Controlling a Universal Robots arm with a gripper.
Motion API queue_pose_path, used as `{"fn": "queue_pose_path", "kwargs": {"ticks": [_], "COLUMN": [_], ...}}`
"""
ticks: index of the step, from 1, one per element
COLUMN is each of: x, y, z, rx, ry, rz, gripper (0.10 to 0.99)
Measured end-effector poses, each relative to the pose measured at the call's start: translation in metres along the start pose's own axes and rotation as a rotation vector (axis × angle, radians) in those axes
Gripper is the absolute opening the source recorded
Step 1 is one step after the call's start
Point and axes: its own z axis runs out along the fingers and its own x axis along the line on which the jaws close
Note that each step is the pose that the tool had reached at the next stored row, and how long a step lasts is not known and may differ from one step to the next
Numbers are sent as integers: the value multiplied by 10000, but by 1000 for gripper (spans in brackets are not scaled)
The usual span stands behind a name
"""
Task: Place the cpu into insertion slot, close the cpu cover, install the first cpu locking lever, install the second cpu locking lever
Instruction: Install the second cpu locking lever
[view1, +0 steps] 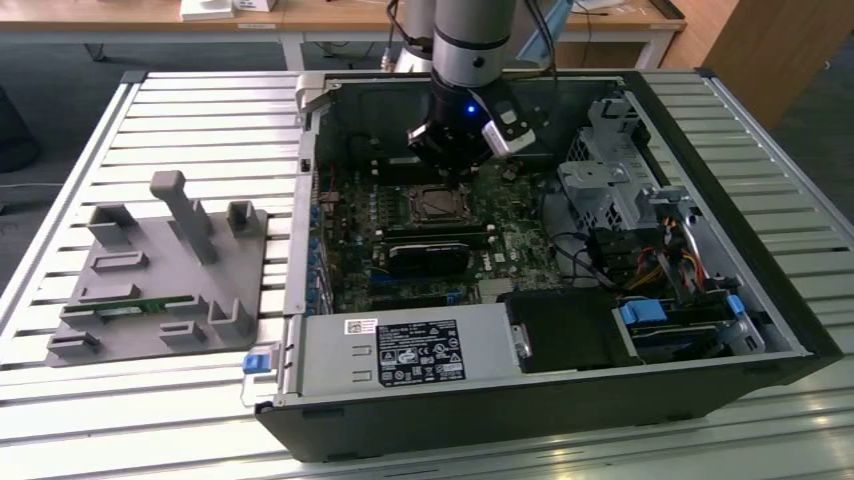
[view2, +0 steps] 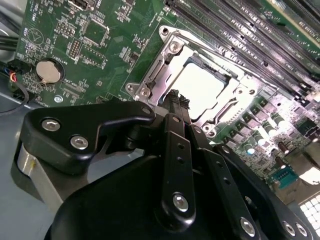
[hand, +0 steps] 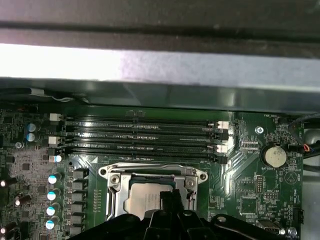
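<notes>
Slatted pale metal tabletop (view1: 200, 90) carries an open black computer case (view1: 561, 400) lying on its side, with wooden desks behind it. Reaching straight down into the case from above, the grey arm ends in a black claw (view1: 457, 165) hanging close above the green motherboard (view1: 527, 245), just beyond the far edge of the socket. In the second wrist view the claw (view2: 179, 102) has its slim black fingers (view2: 174, 100) pressed together with nothing between them, their tips at the socket's metal rim.

Just past the tips, the small square insertion slot (view2: 200, 82) holds the dull grey metallic cpu (view2: 200, 87), seated flat. A thin silvery square cpu cover (view2: 155, 75) frames it, lying down over the chip with the chip's face showing through its window. Glare washes out much of the chip's face, and the first wrist view shows the claw's body (hand: 165, 220) hiding the nearer half of the socket (hand: 150, 192). Long narrow black memory slots (hand: 140, 135) run alongside, and a round silver coin battery (hand: 274, 156) sits further out.

At the exterior view's left, a grey moulded fixture tray (view1: 160, 270) rests on the tabletop, well apart from the case.
</notes>
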Motion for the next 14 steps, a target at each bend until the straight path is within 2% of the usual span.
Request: {"fn": "queue_pose_path", "kwargs": {"ticks": [4,10,12,14], "x": [-2,-2,-3,-2], "y": [-16,-15,-16,-49], "z": [-18,-174,-180,-183], "rx": [1,17,13,9], "ry": [13,82,123,172], "rz": [20,49,53,56], "gripper": [106,106,106,106]}}
